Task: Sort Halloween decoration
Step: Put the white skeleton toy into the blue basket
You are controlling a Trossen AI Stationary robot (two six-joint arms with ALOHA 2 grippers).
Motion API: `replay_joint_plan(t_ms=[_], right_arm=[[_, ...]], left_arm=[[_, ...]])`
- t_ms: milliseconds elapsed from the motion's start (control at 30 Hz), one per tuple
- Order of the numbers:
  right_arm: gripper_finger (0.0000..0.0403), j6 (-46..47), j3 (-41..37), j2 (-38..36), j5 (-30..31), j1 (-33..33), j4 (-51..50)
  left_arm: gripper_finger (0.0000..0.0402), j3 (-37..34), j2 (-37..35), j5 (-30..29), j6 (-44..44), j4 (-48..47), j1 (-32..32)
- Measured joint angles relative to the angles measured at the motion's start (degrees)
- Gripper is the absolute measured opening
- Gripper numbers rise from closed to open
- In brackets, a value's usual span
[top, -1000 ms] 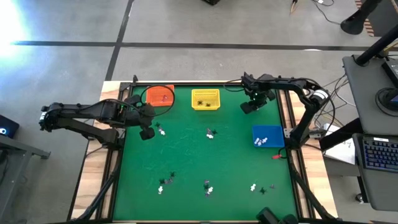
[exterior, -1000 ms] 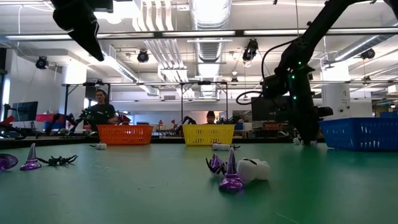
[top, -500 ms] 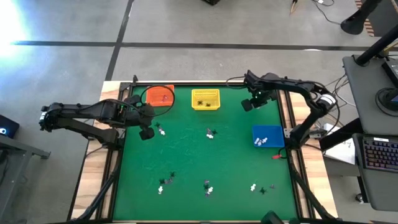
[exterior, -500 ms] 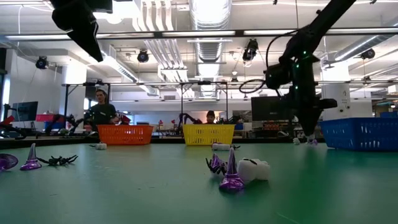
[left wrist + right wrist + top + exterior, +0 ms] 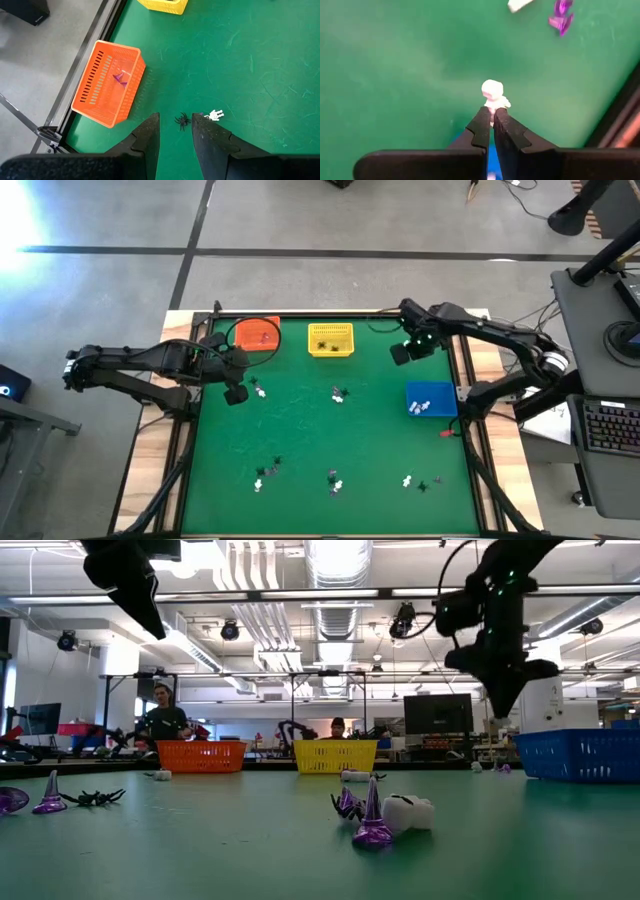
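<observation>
**Risk: loss of a thinly pinched figure in transit**

The right gripper (image 5: 493, 131) holds a white figure (image 5: 494, 96) by its lower end only; most of the body stands clear of the fingertips. Such a shallow pinch is likely to let the figure pivot or slip out under any abrupt arm motion, and it would then land on the mat (image 5: 320, 430) short of the blue basket (image 5: 431, 400), which already contains white pieces. Releasing before the gripper is squarely over that basket would cause the same miss.

**Arm pose**

- Right arm: raised above the mat's far right corner, between the yellow basket (image 5: 331, 339) and the blue basket, fingers clamped on the figure.
- Left arm: the left gripper (image 5: 175, 131) hovers with fingers parted above a black spider (image 5: 182, 120) and a white trinket (image 5: 215, 115), near the orange basket (image 5: 108, 83).

Other trinkets lie scattered mid-mat and along the near edge.
</observation>
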Motion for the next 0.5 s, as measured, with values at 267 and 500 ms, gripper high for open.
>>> replay_joint_plan(t_ms=[267, 500], right_arm=[[0.0012, 9.87, -0.37, -5.88, 0.01, 9.16, -6.41], [0.0012, 16.4, -0.39, -6.83, 0.06, 17.53, -8.96]], left_arm=[[0.0095, 0.0, 0.0, 0.0, 0.0, 0.0, -0.01], [0.0095, 0.0, 0.0, 0.02, 0.0, -0.02, -0.01]])
